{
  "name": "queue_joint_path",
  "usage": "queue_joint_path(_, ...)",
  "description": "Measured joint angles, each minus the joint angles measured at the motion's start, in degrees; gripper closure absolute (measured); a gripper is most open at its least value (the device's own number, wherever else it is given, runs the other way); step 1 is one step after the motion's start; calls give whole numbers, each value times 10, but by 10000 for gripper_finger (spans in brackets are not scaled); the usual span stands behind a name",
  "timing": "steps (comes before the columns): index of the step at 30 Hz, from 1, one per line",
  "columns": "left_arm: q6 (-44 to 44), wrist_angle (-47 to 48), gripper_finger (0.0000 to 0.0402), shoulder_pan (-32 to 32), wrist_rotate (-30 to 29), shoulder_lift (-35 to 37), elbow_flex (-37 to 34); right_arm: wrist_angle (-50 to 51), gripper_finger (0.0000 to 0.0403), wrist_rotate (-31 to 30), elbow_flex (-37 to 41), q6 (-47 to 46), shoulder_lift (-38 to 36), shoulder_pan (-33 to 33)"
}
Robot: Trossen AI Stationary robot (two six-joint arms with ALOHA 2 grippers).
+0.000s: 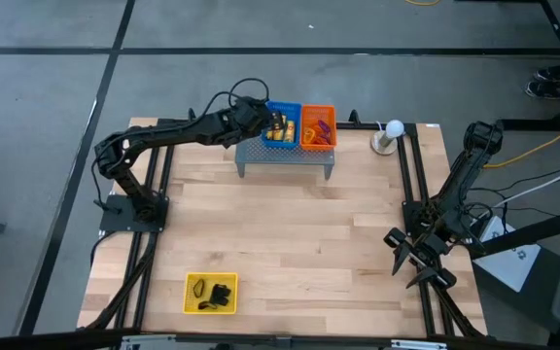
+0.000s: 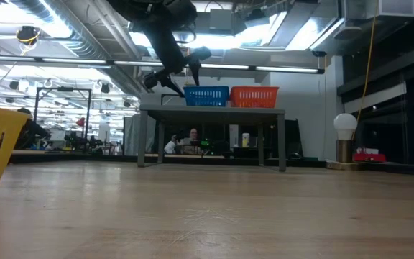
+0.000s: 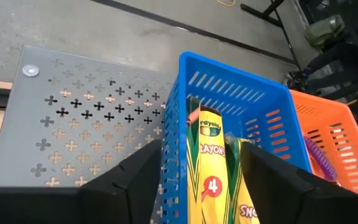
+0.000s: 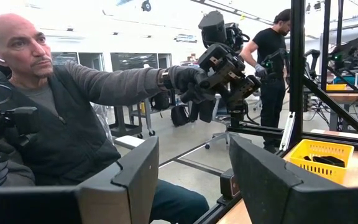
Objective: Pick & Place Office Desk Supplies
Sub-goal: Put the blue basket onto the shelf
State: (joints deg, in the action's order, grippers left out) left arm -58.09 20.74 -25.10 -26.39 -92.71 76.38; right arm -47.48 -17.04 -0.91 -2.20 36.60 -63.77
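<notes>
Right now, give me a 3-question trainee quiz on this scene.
1. True or false: the left gripper hovers over the blue basket.
2. Which basket sits on the table's near edge? A) orange B) yellow C) blue
3. Fill in: the blue basket and orange basket stand on the grey ____.

Key: 1 true, with jaws open above the yellow crayon packets. 2 B, the yellow basket. 3 shelf.

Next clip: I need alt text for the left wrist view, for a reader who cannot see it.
The left end effector hangs open over a blue basket, its dark fingers straddling a yellow crayon packet inside. The basket stands on a grey perforated shelf, with an orange basket beside it.
</notes>
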Motion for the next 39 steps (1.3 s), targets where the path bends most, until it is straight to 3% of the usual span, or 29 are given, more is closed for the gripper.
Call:
queue_joint_path(10,22,0,189,0,-24,4,0,6,206,0,0,-4,0,0)
queue_joint_path(15,93,5,189,-1,-40,24,0,13,206,2,0,-18,0,0)
queue_joint_path(18,136,13,191,-2,-13,40,0,22,206,1,0,-25,0,0)
queue_joint_path(25,170,164,207,-1,-28,54,0,21,206,1,0,-18,0,0)
queue_joint_path(30,236,194,247,-1,-40,45,0,21,206,-1,0,-17,0,0)
queue_joint_path(39,268,184,385,-1,-14,26,0,21,206,-1,0,-17,0,0)
